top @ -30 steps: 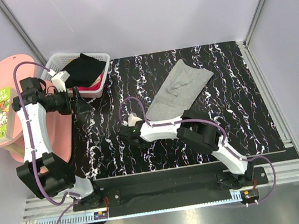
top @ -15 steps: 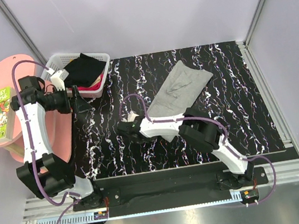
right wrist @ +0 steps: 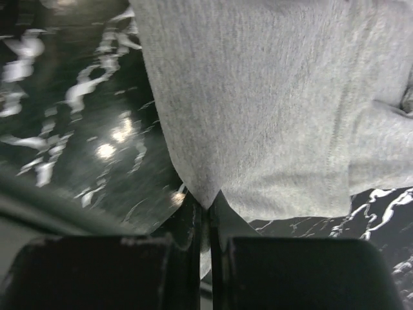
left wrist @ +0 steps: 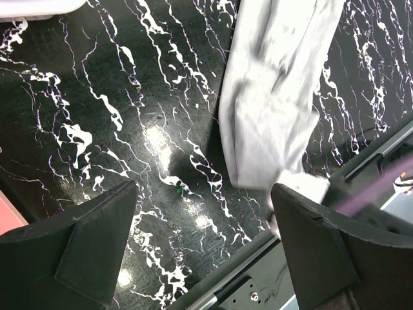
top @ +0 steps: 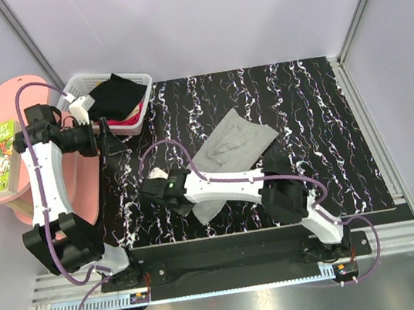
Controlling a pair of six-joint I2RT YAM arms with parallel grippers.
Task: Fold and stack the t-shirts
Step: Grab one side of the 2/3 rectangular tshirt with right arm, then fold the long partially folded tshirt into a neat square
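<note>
Positioning of the grey t-shirt for its next fold appears to be the step in hand, with a lengthwise fold already made and nothing stacked yet. Nearest the arm bases, at about 7 o'clock on the surface, the right end effector is pinched tight on one corner of the grey cloth, and the wrist view shows the hem fanning up and away from the closed fingers. From that corner the shirt runs as a long, narrow band across the middle of the surface toward 1 o'clock. It looks doubled over on itself rather than spread, with a ridge of creases near its far end and soft heather fabric that should slide and wrinkle easily. By my reading, the next move calls for laying the held corner down flat without bunching it, then bringing in the second arm so that two corners can be tensioned together. Farther out, at about 9 o'clock, the left end effector hovers above bare surface with its fingers spread wide and nothing between them, well apart from the grey cloth. Beyond it, at 10 o'clock, the black t-shirt sits heaped in the white basket, untouched and waiting its turn.
</note>
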